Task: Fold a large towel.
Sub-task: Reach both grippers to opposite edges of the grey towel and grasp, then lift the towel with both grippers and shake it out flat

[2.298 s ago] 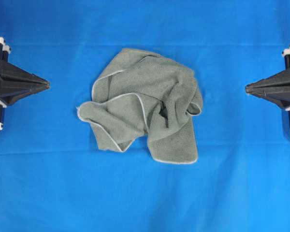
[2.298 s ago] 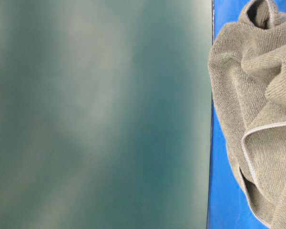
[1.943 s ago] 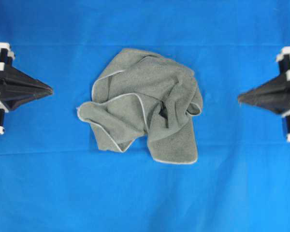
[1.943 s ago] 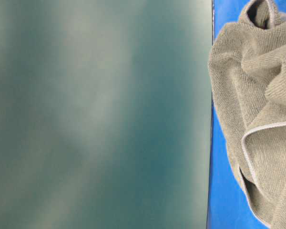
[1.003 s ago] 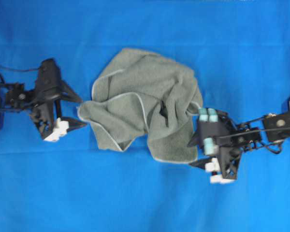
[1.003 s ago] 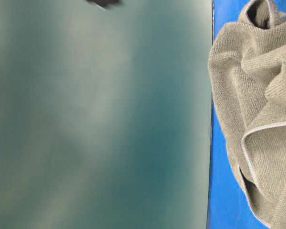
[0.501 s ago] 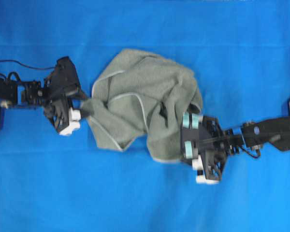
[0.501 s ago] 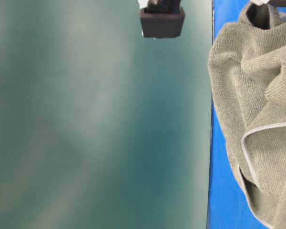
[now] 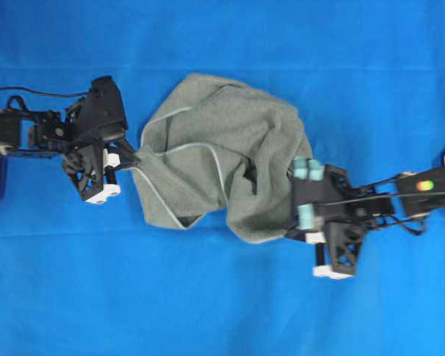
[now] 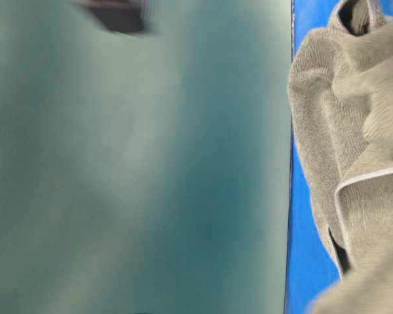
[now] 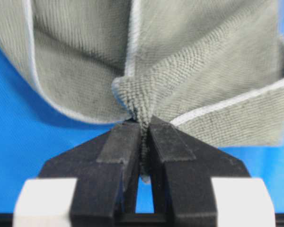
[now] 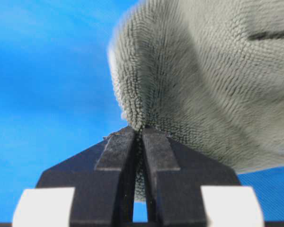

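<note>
towel [image 9: 222, 148] lies crumpled mid-sheet on the blue sheet [image 9: 208, 297]. left gripper [image 9: 127, 159] is clamped tight on a hemmed corner at its left edge. right gripper [image 9: 293, 226] is pinched closed on a fold at its lower right edge, the cloth bunching at the black fingers [image 12: 116, 156].

Black arms [image 9: 52, 133], white-tipped, seemingly teal rollers [image 9: 308, 172]

No text, label, brand, number or sign can be read in any of the views.
</note>
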You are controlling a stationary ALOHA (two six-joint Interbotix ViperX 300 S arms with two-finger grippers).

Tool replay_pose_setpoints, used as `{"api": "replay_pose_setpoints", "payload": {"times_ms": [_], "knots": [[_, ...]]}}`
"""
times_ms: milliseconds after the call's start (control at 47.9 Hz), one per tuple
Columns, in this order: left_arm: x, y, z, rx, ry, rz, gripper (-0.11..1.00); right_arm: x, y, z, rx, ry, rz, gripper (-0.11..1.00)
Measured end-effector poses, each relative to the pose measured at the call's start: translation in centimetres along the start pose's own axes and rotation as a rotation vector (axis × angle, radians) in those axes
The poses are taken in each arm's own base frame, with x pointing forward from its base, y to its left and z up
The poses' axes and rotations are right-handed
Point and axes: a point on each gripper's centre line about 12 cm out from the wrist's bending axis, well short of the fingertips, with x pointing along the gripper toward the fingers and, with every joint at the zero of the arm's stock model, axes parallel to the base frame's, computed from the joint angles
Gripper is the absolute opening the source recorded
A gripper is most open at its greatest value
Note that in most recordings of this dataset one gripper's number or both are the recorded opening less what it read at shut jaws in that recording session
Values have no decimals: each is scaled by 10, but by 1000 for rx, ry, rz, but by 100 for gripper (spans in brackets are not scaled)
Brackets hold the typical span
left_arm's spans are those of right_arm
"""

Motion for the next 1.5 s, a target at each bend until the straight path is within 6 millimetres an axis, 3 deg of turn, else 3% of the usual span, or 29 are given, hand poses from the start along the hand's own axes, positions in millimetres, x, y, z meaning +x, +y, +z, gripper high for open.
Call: {"api": "replay_pose_setpoints", "payload": {"times_ms": [188, 376, 627, 731, 877, 1024, 1253, 1504], "knots": [[-54, -10, 45, 112, -103, -20, 2, -69, 1, 26, -54, -143, 10, 3], [-112, -11, 91, 180, -243, -7, 2, -150, -35, 52, -8, -352, -95, 3], [-188, 18, 151, 169, -368, 127, 2, -265, -85, 67, 81, -605, -378, 3], [-212, 25, 171, 180, -396, 173, 2, -303, -91, 71, 88, -664, -472, 3], [-239, 25, 194, 193, -437, 198, 2, -337, -89, 85, 107, -721, -520, 3], [-261, 11, 208, 172, -446, 149, 2, -353, -76, 98, 148, -732, -443, 3], [-295, -44, 202, 121, -414, -88, 2, -361, -25, 104, 156, -711, -103, 3], [-321, -71, 197, -52, -412, -267, 2, -374, 9, 112, 69, -814, 106, 3]]}}
